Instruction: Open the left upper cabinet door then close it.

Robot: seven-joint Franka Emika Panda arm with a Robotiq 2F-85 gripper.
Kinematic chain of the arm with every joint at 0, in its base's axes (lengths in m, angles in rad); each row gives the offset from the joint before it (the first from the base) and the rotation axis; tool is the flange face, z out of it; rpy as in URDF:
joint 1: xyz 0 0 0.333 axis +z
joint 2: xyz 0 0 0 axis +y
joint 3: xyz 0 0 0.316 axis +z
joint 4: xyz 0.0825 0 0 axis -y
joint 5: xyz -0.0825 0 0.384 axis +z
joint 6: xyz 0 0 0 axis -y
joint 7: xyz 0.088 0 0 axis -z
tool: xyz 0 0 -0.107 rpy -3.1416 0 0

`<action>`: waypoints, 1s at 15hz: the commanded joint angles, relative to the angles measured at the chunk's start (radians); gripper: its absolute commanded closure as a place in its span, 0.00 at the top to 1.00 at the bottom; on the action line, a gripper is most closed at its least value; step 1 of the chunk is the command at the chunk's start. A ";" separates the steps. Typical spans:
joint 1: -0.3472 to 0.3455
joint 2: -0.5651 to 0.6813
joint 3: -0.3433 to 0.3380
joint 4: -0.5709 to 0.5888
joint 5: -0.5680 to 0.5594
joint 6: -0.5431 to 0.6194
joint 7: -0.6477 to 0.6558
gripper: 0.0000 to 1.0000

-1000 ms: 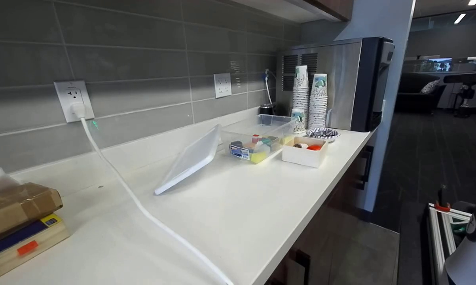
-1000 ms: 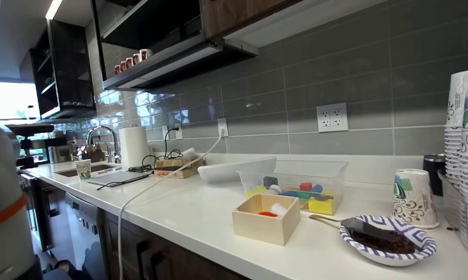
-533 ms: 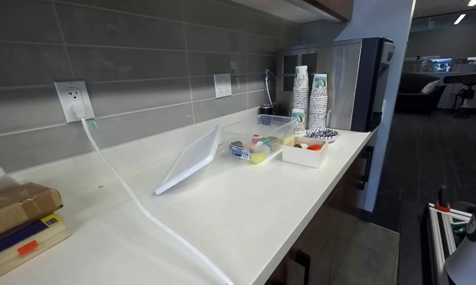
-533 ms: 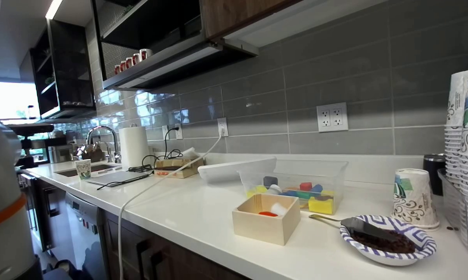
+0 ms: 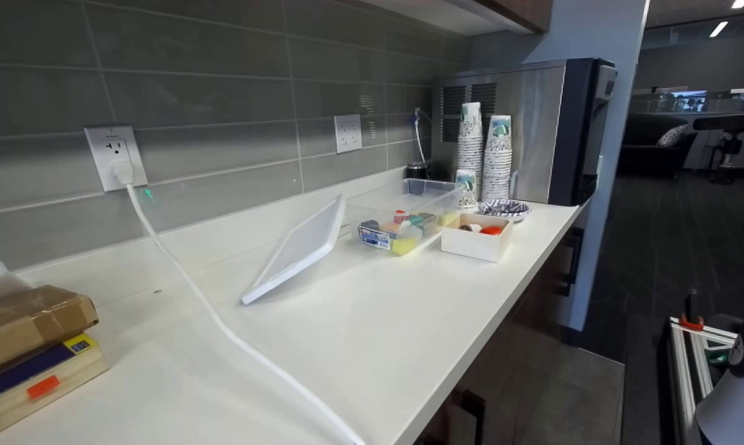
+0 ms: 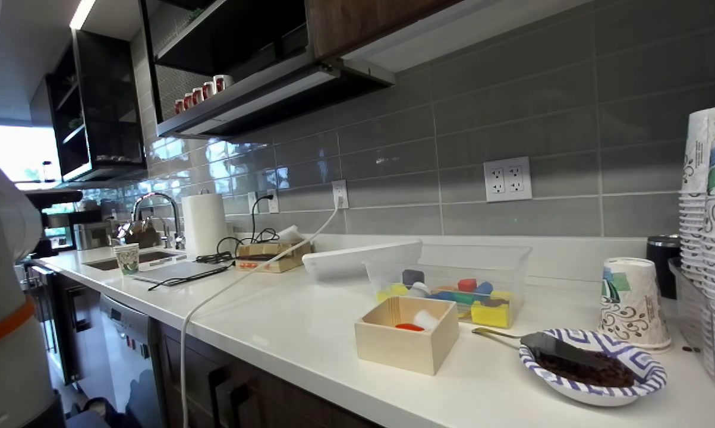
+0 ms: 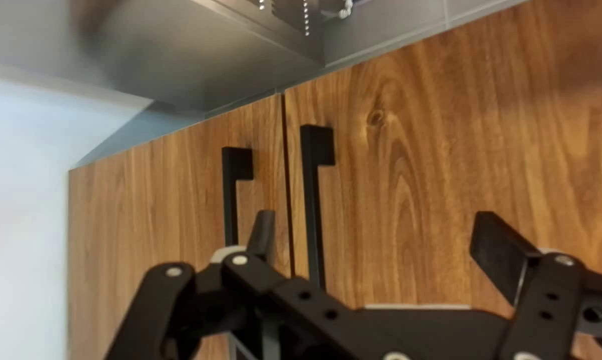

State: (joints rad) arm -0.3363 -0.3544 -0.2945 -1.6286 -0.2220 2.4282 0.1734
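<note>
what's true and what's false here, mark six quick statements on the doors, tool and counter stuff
The two wooden doors each have a black handle. True.
Both doors stand wide open. False: they are shut.
The tool is clamped on a handle. False: it is open.
A white cable is plugged into an outlet. True.
The wooden box holds nothing. False: a red thing and a white thing lie in it.
A dark-bladed utensil rests on a patterned bowl. True.

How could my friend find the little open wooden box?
In both exterior views, find the long white countertop and its clear rectangular plastic bin. Right beside that bin sits a small pale open wooden box. Unlike the bin, its walls aren't see-through.
</note>
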 commanded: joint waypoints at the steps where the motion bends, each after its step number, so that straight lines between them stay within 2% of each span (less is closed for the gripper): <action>1: -0.097 0.120 0.039 0.111 -0.103 0.093 0.172 1.00; 3: -0.133 0.161 0.049 0.144 -0.176 0.117 0.256 1.00; 7: -0.158 0.217 0.053 0.192 -0.282 0.104 0.368 1.00; 15: -0.145 0.306 0.042 0.291 -0.316 0.074 0.425 1.00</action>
State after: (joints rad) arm -0.4754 -0.1010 -0.2559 -1.4162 -0.5177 2.5304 0.5674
